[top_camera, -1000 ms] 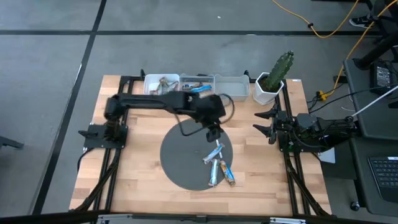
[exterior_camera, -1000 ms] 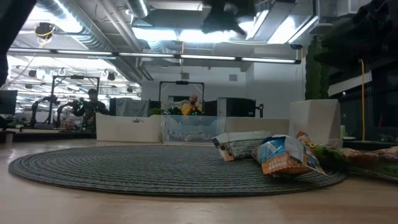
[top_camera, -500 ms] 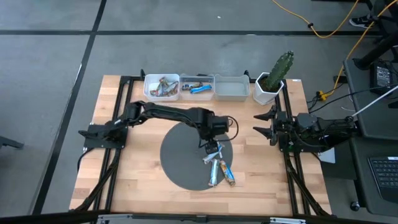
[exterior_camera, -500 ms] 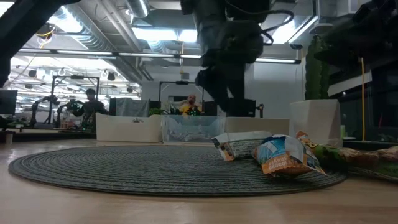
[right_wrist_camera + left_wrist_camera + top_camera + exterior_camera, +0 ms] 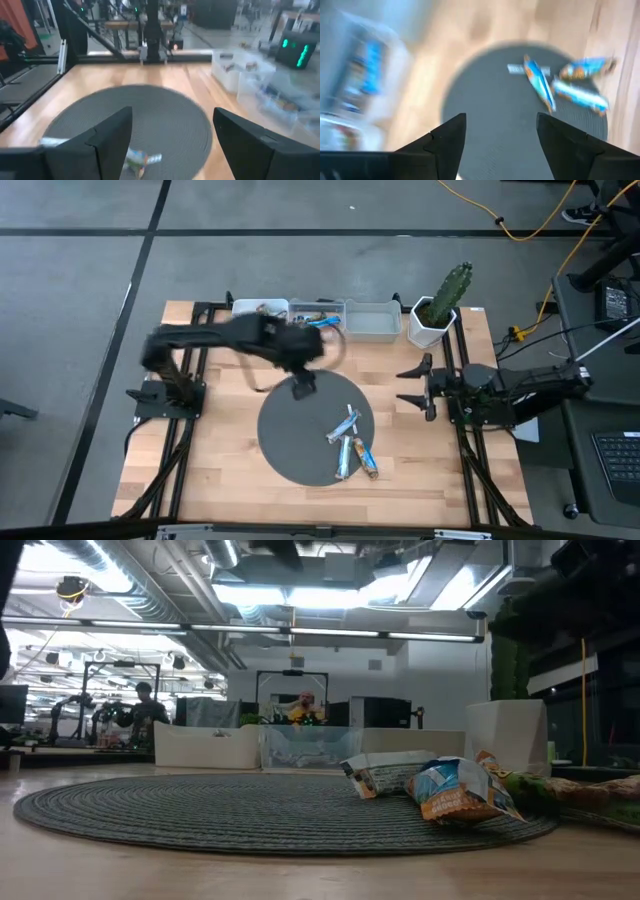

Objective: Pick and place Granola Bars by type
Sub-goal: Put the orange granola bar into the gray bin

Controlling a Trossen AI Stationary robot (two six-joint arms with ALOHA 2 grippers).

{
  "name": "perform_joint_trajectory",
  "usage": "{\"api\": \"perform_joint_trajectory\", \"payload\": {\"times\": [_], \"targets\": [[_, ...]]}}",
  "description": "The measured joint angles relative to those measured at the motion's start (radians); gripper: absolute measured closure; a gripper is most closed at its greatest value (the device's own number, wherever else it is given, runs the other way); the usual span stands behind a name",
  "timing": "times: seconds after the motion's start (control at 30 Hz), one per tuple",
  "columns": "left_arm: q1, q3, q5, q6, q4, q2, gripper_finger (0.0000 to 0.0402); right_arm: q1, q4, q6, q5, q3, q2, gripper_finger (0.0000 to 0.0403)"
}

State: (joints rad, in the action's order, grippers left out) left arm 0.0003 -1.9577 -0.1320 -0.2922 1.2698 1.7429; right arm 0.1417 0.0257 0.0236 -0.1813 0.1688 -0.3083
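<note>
Three granola bars lie on the round grey mat point(image 5: 300, 435): a silver one point(image 5: 345, 423) point(image 5: 395, 774), a blue-and-orange one point(image 5: 343, 458) point(image 5: 456, 790) and a third point(image 5: 367, 460) beside it. More bars sit in the bins at the far edge, brownish in the left bin point(image 5: 260, 315) and blue in the middle bin point(image 5: 318, 315). My left gripper point(image 5: 302, 386) point(image 5: 500, 145) hovers open and empty above the mat's far-left part, blurred. My right gripper point(image 5: 412, 386) point(image 5: 172, 150) waits open at the table's right side, facing the mat.
A third bin point(image 5: 373, 320) stands at the far edge beside a cactus in a white pot point(image 5: 437, 308). Bare wood shows left of the mat and along the near edge. Black frame rails run down both sides of the table.
My left gripper dropped toward the silver bar on the mat, then rose again and swung away toward the far-left, open and empty. The three bars lie where they were. My right gripper edged a little toward the mat.
</note>
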Motion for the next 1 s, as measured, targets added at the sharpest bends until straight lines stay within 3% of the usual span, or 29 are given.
{"api": "perform_joint_trajectory", "payload": {"times": [0.17, 0.37, 0.53, 0.73, 0.83, 1.0], "targets": [[-0.001, 0.033, -0.153, 0.016, -0.01, -0.227, 0.0171, 0.0, 0.029, -0.003, -0.016, 0.065, -0.11, 0.0123], [0.0, 0.154, -0.29, -0.026, -0.046, -0.48, 0.0171, 0.0, -0.195, -0.066, 0.015, 0.306, -0.36, 0.0123], [-0.001, 0.288, -0.294, -0.071, -0.133, -0.632, 0.0171, 0.0, -0.41, -0.141, 0.101, 0.582, -0.608, 0.0115], [-0.037, 0.391, -0.268, -0.062, -0.213, -0.73, 0.0171, 0.0, -0.705, -0.281, 0.209, 0.89, -0.886, 0.0068], [-0.054, 0.423, -0.271, -0.035, -0.213, -0.757, 0.0171, 0.0, -0.755, -0.349, 0.219, 0.971, -1.012, 0.0046], [-0.069, 0.487, -0.292, -0.043, -0.22, -0.801, 0.0171, 0.0, -0.723, -0.454, 0.255, 0.985, -1.201, 0.0037]]}}
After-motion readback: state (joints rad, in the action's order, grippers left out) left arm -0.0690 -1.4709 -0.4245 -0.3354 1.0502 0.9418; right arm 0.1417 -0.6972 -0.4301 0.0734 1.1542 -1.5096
